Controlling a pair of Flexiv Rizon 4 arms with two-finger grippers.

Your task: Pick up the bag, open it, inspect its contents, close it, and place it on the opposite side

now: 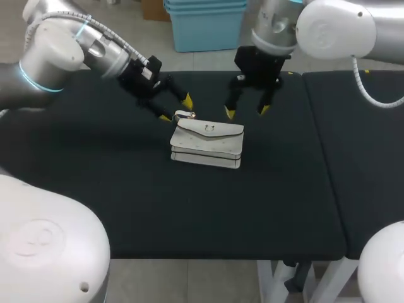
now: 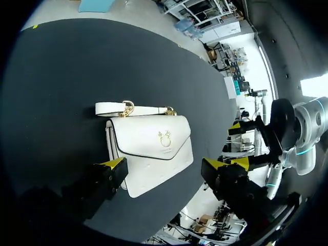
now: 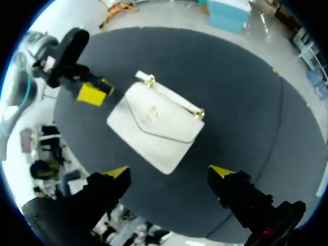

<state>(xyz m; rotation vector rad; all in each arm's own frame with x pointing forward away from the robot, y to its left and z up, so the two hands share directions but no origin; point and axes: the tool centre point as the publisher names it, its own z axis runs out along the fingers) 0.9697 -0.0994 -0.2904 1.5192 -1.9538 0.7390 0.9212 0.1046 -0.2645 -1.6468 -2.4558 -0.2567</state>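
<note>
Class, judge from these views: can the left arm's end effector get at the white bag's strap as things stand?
Probably yes. The left end effector is open right beside the strap, nothing lies between them, and the right end effector hangs clear to one side.

Head camera: fixed above and behind the robot, angled down. It stands far enough back to cover the black cloth-covered surface (image 1: 126,189) from near edge to far edge.

Left wrist camera: mounted on the left arm (image 1: 57,57), sighting along the left claw (image 2: 169,164), close above the surface and angled across it.

Right wrist camera: mounted on the right arm (image 1: 341,28), sighting steeply down along the right claw (image 3: 169,170), at close range.

Shared field: all three views cover the white leather flap bag with gold clasp (image 1: 207,143). Each wrist view also includes the other arm's claw.
</note>
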